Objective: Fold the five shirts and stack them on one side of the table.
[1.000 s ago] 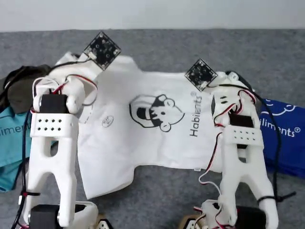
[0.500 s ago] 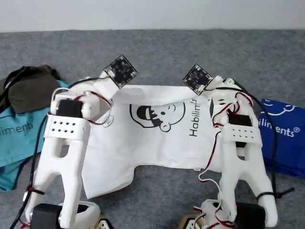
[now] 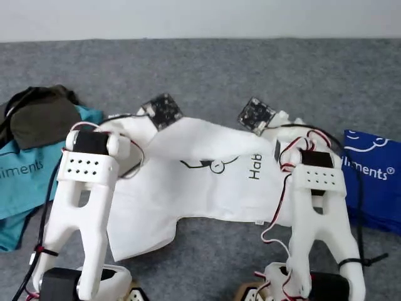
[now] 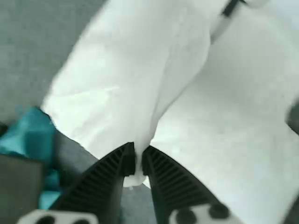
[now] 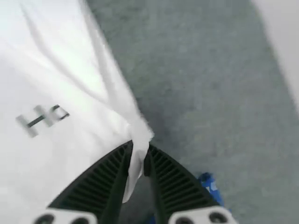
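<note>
From above, the white shirt (image 3: 207, 182) lies on the grey, felt-like table (image 3: 250, 69) between the left arm (image 3: 81, 200) and the right arm (image 3: 316, 200). Its far edge is held up and doubled toward the near side, so the soft cloth covers most of the black print. A strip of the drawing and a few letters show below the fold. Beside the white shirt on the left arm's side lies a teal shirt (image 3: 19, 188), with a crumpled dark garment (image 3: 37, 119) resting on it. On the other side, past the right arm, is a blue shirt (image 3: 376, 182) with pale lettering. In the left wrist view, the left gripper (image 4: 135, 161) has its ribbed black jaws pressed together on a thin pinch of the white shirt's edge. The cloth hangs from it in a long crease, and a patch of teal lies next to it. In the right wrist view, the right gripper (image 5: 138, 156) is likewise clamped on a bunched corner of the white shirt. Grey letters show on the fabric, the table's fuzzy nap lies beyond it, and a blue corner sits just past the jaws.
</note>
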